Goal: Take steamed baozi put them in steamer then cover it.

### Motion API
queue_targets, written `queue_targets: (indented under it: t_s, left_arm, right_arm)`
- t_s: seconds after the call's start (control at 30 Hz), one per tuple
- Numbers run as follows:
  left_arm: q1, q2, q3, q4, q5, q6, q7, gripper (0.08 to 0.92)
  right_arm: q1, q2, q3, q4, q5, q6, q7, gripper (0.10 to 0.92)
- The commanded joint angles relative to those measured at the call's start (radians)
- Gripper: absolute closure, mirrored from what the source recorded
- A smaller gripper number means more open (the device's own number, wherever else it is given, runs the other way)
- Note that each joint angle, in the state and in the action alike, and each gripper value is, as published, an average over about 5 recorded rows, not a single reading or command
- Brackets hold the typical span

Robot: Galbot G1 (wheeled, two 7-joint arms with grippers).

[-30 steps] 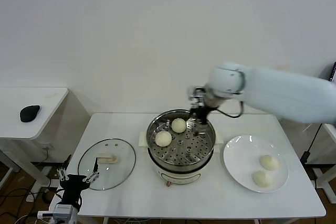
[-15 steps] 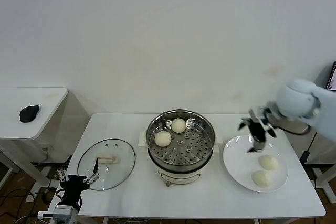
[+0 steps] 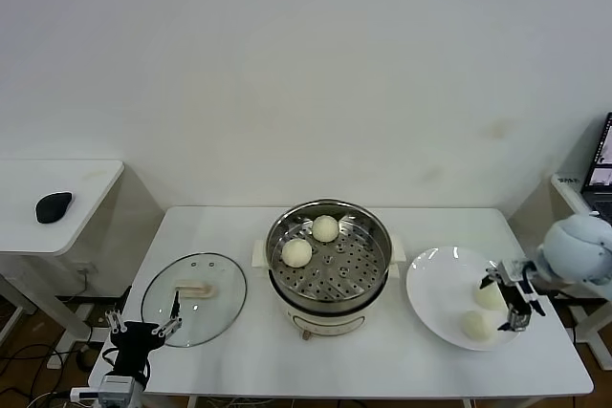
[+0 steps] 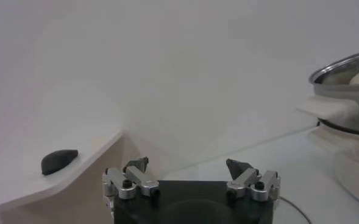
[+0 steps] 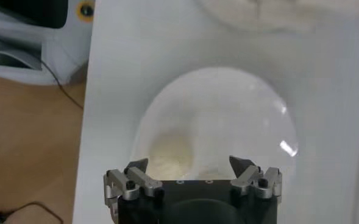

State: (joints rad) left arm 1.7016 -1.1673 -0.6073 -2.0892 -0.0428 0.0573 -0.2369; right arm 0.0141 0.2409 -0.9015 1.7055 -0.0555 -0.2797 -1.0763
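Note:
Two steamed baozi (image 3: 326,228) (image 3: 297,251) lie on the perforated tray of the steamer (image 3: 368,279) at the table's middle. Two more baozi (image 3: 489,296) (image 3: 474,325) lie on the white plate (image 3: 435,289) at the right. My right gripper (image 3: 505,303) is open and empty, low over the plate's right edge beside these two. In the right wrist view its fingers (image 5: 192,167) stand wide apart with one baozi (image 5: 170,155) just ahead, nearer one finger, on the plate (image 5: 240,122). The cover (image 3: 194,311) lies flat on the table at the left. My left gripper (image 3: 142,325) is open, parked at the cover's front-left edge.
A side table (image 3: 86,198) at the far left bears a black mouse (image 3: 54,205), also in the left wrist view (image 4: 59,160). The steamer's rim (image 4: 344,66) shows there too. A grey device (image 5: 33,36) stands on the floor beyond the table's front edge.
My right arm has swung from over the steamer's back rim to the right and come down low by the two baozi on the plate. The left arm has not moved.

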Motion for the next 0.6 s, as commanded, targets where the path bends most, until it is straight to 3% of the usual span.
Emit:
queue_targets:
  t_s: [0.03, 0.6]
  left_arm:
    - [0.0, -0.002, 0.0, 0.002, 0.001, 0.001, 0.001, 0.177]
    - [0.005, -0.006, -0.014, 0.013, 0.0, -0.001, 0.001, 0.177]
  right_arm:
    - [-0.223, 0.033, 0.16, -0.048, -0.064, 0.013, 0.014, 0.203]
    - [-0.259, 0.166, 0.179, -0.215, -0.092, 0.018, 0.033, 0.226]
